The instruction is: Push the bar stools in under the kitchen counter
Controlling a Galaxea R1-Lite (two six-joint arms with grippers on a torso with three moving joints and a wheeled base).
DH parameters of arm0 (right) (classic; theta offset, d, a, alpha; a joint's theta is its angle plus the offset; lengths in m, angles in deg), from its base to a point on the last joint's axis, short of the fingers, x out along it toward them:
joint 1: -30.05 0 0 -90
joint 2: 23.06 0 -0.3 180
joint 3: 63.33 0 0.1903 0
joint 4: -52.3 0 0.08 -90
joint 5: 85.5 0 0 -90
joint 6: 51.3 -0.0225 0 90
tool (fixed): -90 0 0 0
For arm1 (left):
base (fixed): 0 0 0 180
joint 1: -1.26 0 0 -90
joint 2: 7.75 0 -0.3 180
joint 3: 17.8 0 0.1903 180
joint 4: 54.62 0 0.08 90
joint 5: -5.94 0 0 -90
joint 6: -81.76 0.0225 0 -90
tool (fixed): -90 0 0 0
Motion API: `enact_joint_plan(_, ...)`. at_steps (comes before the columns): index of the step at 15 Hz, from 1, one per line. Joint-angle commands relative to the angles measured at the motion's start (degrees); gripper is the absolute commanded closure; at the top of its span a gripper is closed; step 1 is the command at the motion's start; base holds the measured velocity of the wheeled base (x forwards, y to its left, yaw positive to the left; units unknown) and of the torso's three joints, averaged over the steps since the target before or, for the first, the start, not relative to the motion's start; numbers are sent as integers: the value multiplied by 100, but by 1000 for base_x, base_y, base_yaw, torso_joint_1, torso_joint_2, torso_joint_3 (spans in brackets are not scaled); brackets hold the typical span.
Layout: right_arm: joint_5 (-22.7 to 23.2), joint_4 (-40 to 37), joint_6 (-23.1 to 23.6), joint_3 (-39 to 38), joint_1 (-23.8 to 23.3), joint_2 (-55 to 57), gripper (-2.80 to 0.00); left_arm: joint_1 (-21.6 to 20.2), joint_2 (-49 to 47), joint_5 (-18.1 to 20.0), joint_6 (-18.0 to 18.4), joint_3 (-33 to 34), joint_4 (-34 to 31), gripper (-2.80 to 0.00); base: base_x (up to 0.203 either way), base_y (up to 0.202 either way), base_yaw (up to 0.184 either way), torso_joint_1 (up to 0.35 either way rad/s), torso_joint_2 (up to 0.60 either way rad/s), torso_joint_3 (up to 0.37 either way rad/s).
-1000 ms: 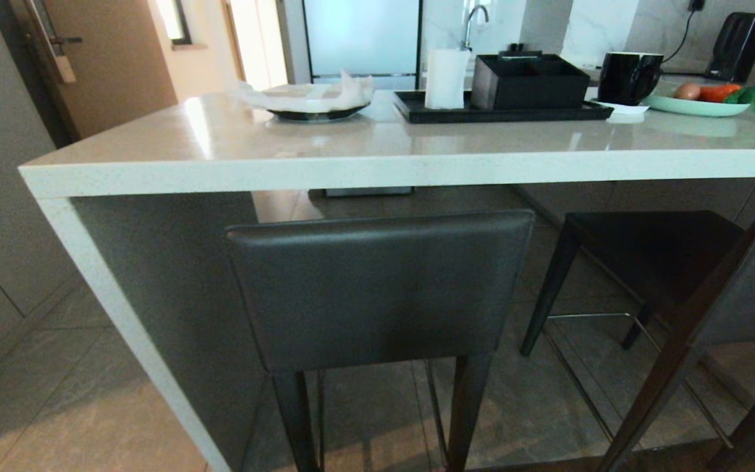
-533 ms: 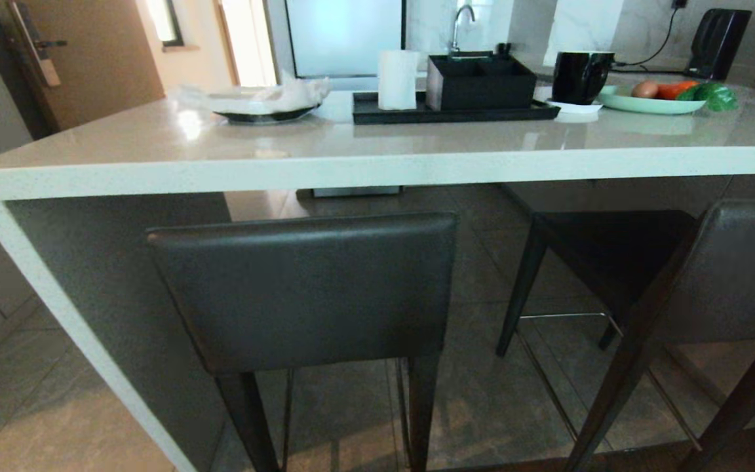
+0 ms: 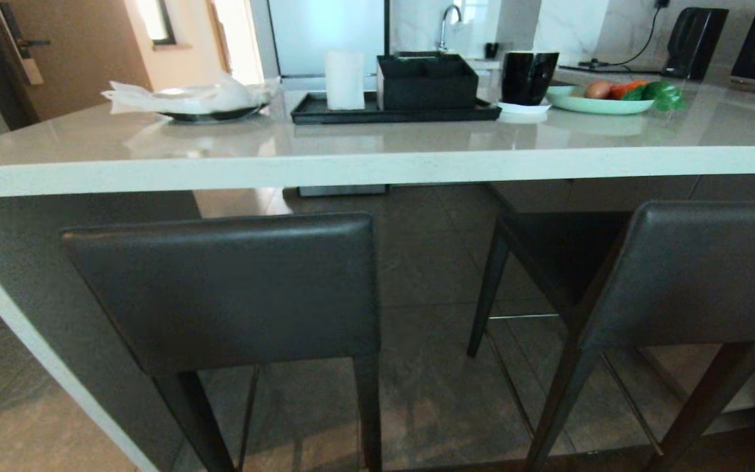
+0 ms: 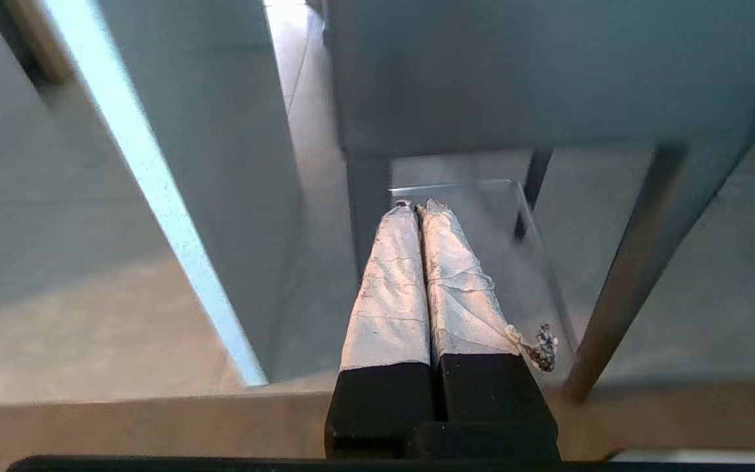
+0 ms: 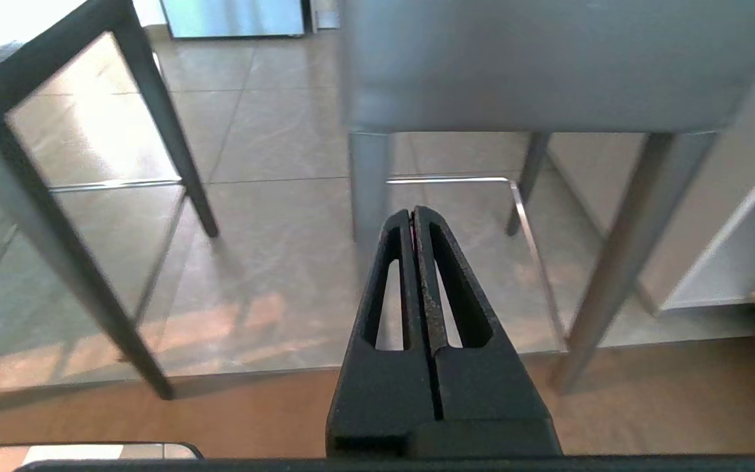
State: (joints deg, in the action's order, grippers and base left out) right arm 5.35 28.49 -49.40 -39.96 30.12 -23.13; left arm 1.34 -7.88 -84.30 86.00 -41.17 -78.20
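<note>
Two bar stools stand in front of the kitchen counter. The left bar stool shows its dark grey backrest squarely, just below the counter's thick white edge. The right bar stool stands turned, with its seat angled towards the left. Neither arm shows in the head view. My left gripper is shut and empty, with tape-wrapped fingers, low before a stool's backrest and footrest bar. Also shut and empty, my right gripper hangs before the other stool's backrest.
On the counter sit a black tray with a paper roll and a black box, a black mug, a green plate of vegetables and a plate with crumpled paper. The counter's side panel is beside my left gripper. White shelving is on the right.
The whole head view has slid left, so the camera has moved right. The right stool's backrest now shows almost fully. The stools keep their places by the counter.
</note>
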Motion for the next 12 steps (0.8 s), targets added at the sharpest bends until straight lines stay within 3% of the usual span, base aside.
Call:
enact_joint_plan(1, 3, 0, 3, 0, 1, -1, 0, 1, -13, -2, 2, 0, -13, 0, 0, -196, 2, -1, 2, 1)
enact_joint_plan(8, 30, 0, 31, 6, 1, -1, 0, 1, -13, -6, -222, 4, 4, 0, 0, -194, 2, 2, 2, 2)
enact_joint_plan(12, 3, -9, 109, 0, 1, -1, 0, 1, -13, -4, -308, 7, 13, 0, 0, -47, 1, 1, 1, 2)
